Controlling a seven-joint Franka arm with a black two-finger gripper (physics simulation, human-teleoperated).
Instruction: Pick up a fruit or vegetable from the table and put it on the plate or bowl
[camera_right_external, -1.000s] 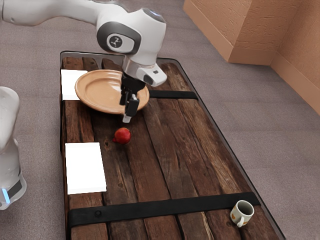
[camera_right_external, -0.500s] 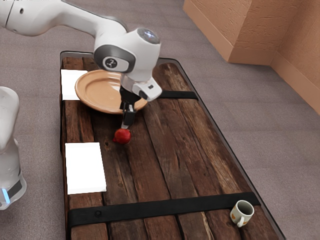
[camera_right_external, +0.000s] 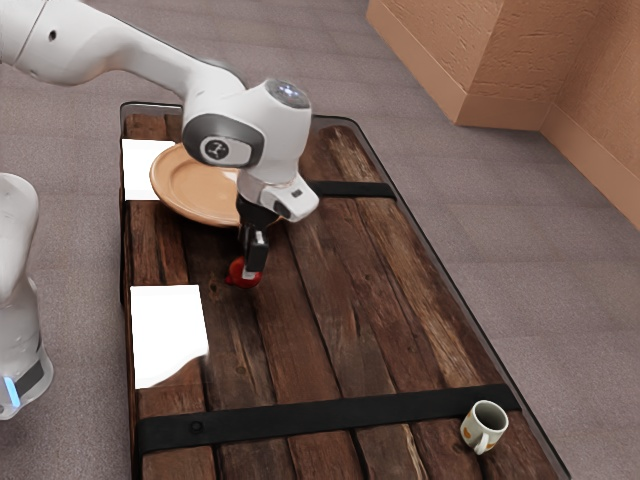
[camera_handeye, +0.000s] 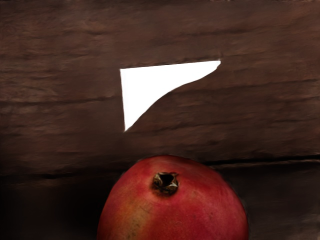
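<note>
Gripper (camera_right_external: 252, 262) has descended from the plate's (camera_right_external: 185, 180) edge onto the pomegranate (camera_right_external: 237, 275), which rests on the table (camera_right_external: 330, 300) near the plate, centred under the hand for a top grasp; whether it has closed cannot be told.

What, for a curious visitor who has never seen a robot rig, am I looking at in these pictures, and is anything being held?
This is a simulator's render, not a photo. The white jointed machine is a robot arm; at its tip sits a black two-finger gripper. One picture comes from a camera beside the table, the other from a camera on the arm's hand. On the wooden table lie an orange-brown plate, two white sheets, a small mug and a red fruit. The gripper is down at the fruit, which lies on the wood, not on the plate; whether it is gripped I cannot tell.
</note>
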